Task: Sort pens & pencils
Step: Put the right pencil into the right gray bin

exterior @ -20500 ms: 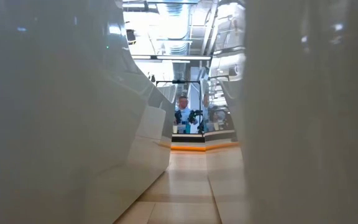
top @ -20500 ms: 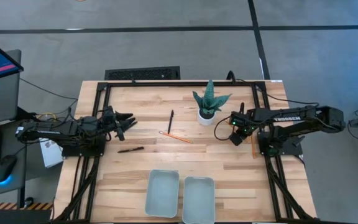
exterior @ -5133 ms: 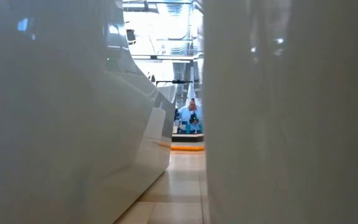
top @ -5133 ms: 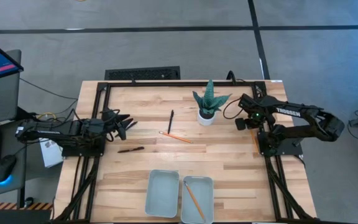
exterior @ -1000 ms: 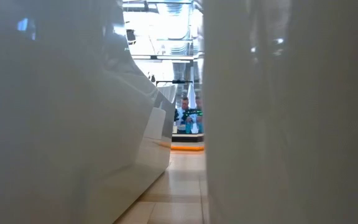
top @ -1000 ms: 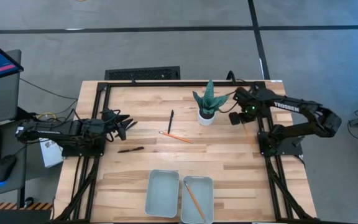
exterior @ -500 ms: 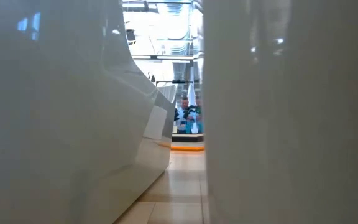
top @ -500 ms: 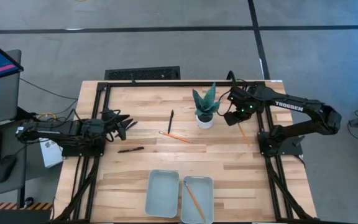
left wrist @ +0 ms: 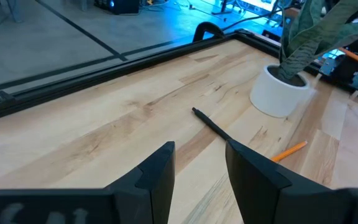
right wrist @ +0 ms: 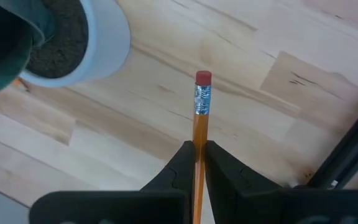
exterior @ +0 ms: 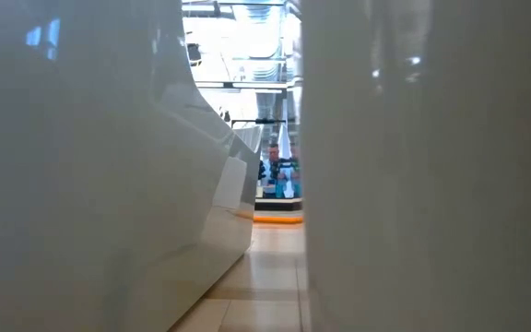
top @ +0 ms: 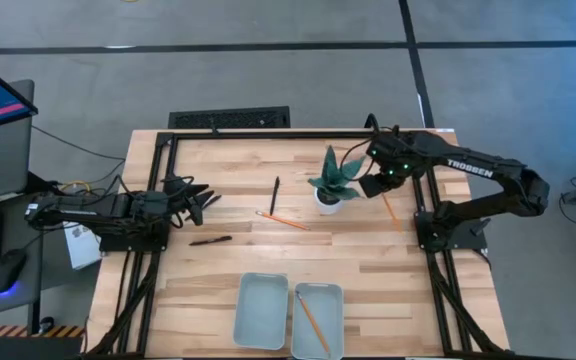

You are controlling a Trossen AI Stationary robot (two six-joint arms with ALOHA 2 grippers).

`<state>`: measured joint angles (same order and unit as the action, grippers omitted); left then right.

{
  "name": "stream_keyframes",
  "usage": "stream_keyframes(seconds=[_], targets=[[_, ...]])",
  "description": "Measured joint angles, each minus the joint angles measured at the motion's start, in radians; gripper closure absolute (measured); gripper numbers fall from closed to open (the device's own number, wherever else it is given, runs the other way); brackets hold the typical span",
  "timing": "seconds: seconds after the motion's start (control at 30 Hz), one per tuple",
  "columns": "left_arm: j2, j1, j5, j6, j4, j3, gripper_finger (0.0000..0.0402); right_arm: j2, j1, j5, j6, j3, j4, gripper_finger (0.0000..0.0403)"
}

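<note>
- Since half a second ago: right gripper (top: 376, 186) has shifted slightly toward the back of the table, beside the potted plant (top: 333, 180), whose leaves now lean over more than before; left arm unchanged.
- High view: right gripper sits just beside the plant, holding a pencil (top: 391, 211) that trails out toward the table's right edge. Left gripper (top: 200, 198) waits at the left side of the table (top: 218, 160). One pen (top: 274, 195) and a second pencil (top: 282, 220) lie near the middle, another pen (top: 210, 240) nearer the left arm. Two trays at the front edge: left tray (top: 260, 310) has nothing visible in it, right tray (top: 318, 320) holds a third pencil (top: 311, 322).
- Low view: blocked by pale tray walls; only a narrow gap into the room beyond.
- Left wrist view: fingers (left wrist: 157, 177) spread apart, nothing between them; pen on the wood ahead.
- Right wrist view: fingers (right wrist: 180, 163) clamped on the pencil, eraser end pointing away, white pot near.
</note>
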<state>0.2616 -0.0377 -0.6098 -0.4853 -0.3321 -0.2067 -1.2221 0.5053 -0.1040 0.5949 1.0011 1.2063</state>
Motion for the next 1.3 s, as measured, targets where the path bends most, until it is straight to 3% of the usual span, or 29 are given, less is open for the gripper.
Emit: stream_keyframes(seconds=[0.37, 0.8, 1.07, 1.3], targets=[[0.0, 0.0, 0.0, 0.002, 0.0, 0.0, 0.0269, 0.0, -0.052, -0.003, 0.0, 0.141, 0.086, 0.0356], [0.0, 0.0, 0.0, 0.002, 0.0, 0.0, 0.0269, 0.001, -0.254, -0.003, 0.134, 0.319, 0.175, 0.0356], [0.0, 0.0, 0.0, 0.002, 0.0, 0.0, 0.0269, 0.001, -0.412, -0.001, 0.228, 0.333, 0.104, 0.0356], [0.0, 0.0, 0.0, -0.006, 0.0, 0.0, 0.0269, 0.0, -0.537, 0.0, 0.279, 0.333, -0.075, 0.0356]])
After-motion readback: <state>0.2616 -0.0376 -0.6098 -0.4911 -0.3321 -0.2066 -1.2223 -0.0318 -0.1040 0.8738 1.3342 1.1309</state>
